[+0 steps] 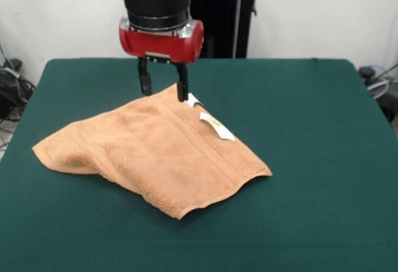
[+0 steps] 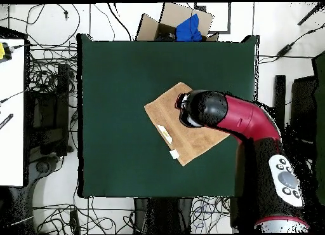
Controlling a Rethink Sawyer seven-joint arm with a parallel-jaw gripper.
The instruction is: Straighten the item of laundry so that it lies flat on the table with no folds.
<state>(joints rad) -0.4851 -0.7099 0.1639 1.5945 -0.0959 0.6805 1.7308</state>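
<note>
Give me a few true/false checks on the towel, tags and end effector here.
1. The towel lies fully flat. False: one side is humped and folded.
2. The end effector is well above the towel. True.
3. Two white tags show on the towel's edge. True.
4. The towel hangs off the table. False: it sits wholly on the green top.
5. The end effector is over bare table. False: it is above the towel.

Towel (image 1: 155, 154): looped terry cloth, matt, rough; table (image 1: 311, 129): felt-like cloth cover, matt; arm (image 2: 244, 118): glossy red and black shell.
</note>
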